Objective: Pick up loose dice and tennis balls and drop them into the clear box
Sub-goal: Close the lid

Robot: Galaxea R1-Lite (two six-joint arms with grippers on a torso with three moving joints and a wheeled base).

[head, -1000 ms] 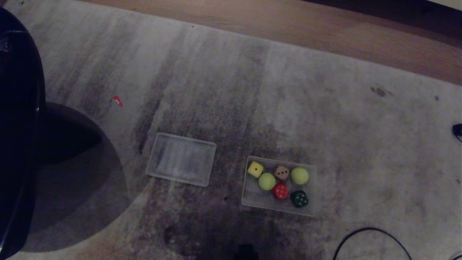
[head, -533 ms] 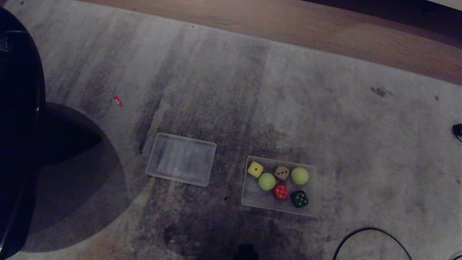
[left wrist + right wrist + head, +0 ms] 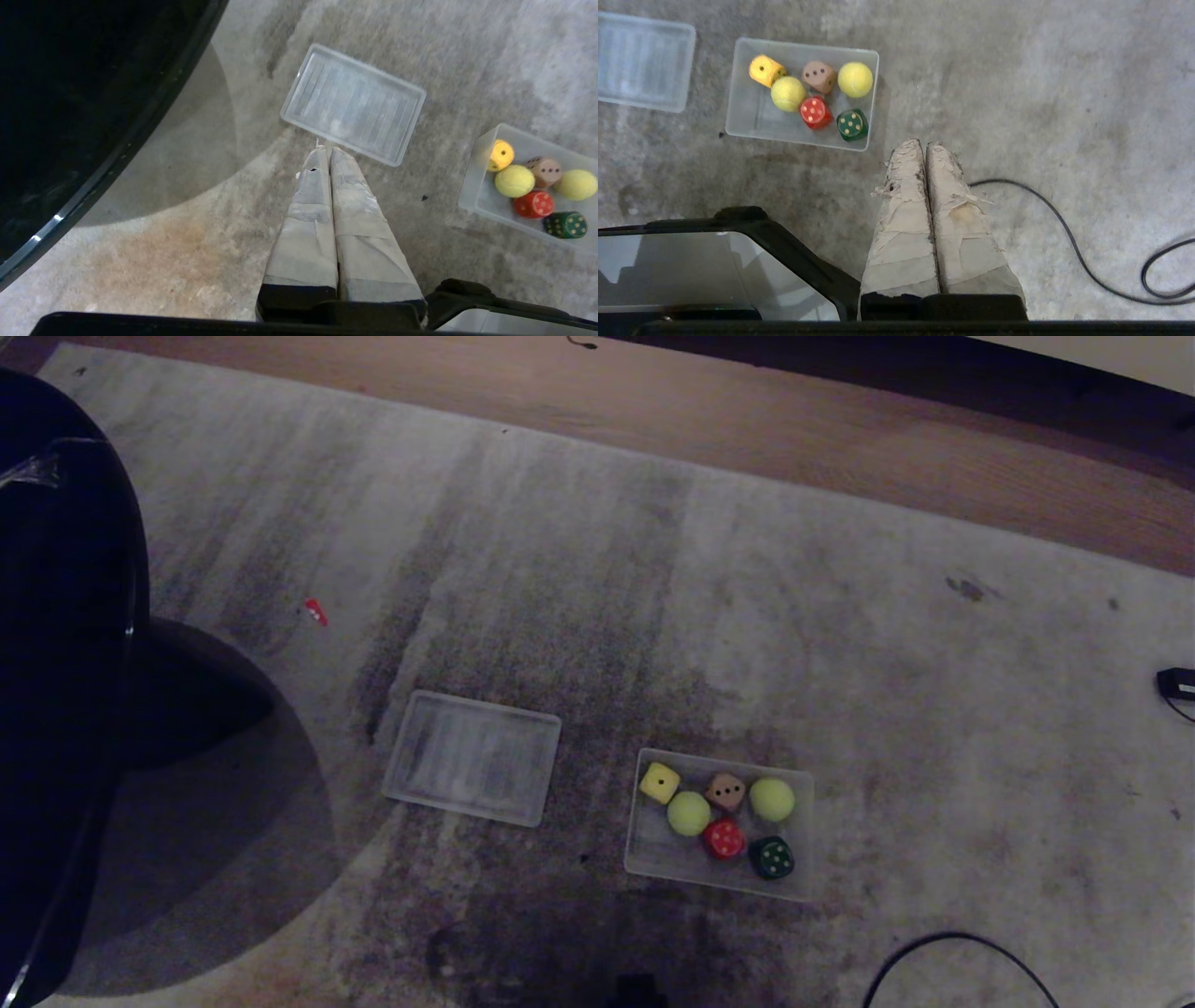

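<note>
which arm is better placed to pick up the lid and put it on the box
Left, probably. The left end effector, shut, points at the lid's near edge, while the right end effector, also shut, hangs beside the box, away from the lid. All the dice and balls visible already sit in the box.

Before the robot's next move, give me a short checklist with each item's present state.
1. All four dice in the clear box: yellow, beige, red, green. Ok.
2. Both tennis balls in the box. Ok.
3. Loose dice or balls on the carpet: none seen. Ok.
4. Left gripper shut, empty. Ok.
5. Right gripper shut, empty. Ok.
6. Lid on the box: it lies apart on the carpet. Not ok.
</note>
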